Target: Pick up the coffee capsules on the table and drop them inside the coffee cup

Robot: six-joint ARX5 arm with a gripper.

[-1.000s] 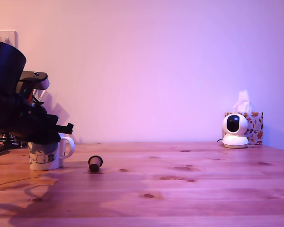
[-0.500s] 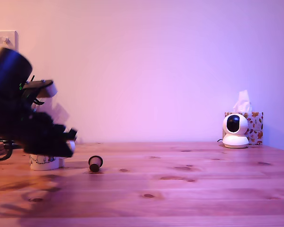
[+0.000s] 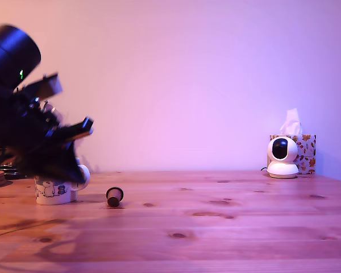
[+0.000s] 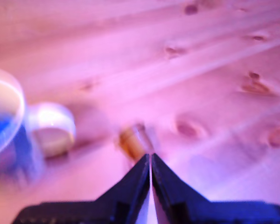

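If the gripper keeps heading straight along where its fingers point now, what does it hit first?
Most likely the brown capsule lying on the table: in the wrist view it sits just beyond the tips of the closed gripper. The mug is off to one side. The picture is blurred, so depth is uncertain.

No text can be read anywhere, perhaps owing to blur.

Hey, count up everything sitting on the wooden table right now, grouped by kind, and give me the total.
Coffee capsules: 1, lying on its side
Coffee cups: 1, partly behind the arm
White round cameras: 1
Tissue boxes: 1, behind the camera
Total: 4
Dark items at the exterior view's left edge are too hidden to count, and what the cup holds cannot be read.
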